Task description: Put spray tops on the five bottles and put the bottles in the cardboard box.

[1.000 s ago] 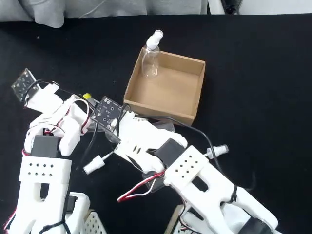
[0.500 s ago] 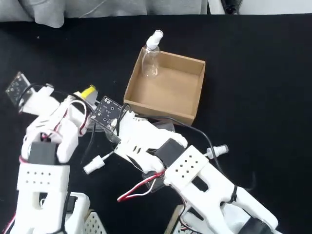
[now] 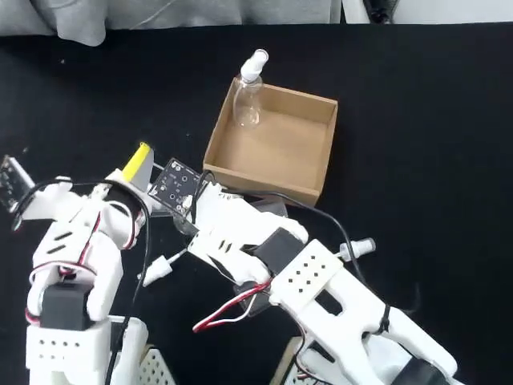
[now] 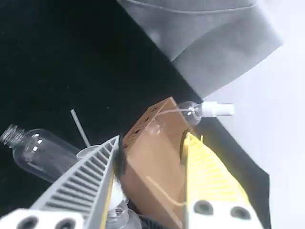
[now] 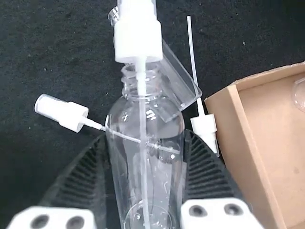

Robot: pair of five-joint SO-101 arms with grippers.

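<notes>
Within the right pincer [image 5: 145, 138] a clear bottle [image 5: 145, 167] was gripped, with a spray top [image 5: 137, 33] poised just above its neck and the tube run down inside. A loose spray top [image 5: 62, 112] was laid on the bench [image 5: 47, 57] just beside it. The left pincer [image 4: 152, 143] was seen open and empty. Farther off, a capped bottle [image 3: 248, 100] was stood upright in the far corner of the cardboard box [image 3: 280, 148].
</notes>
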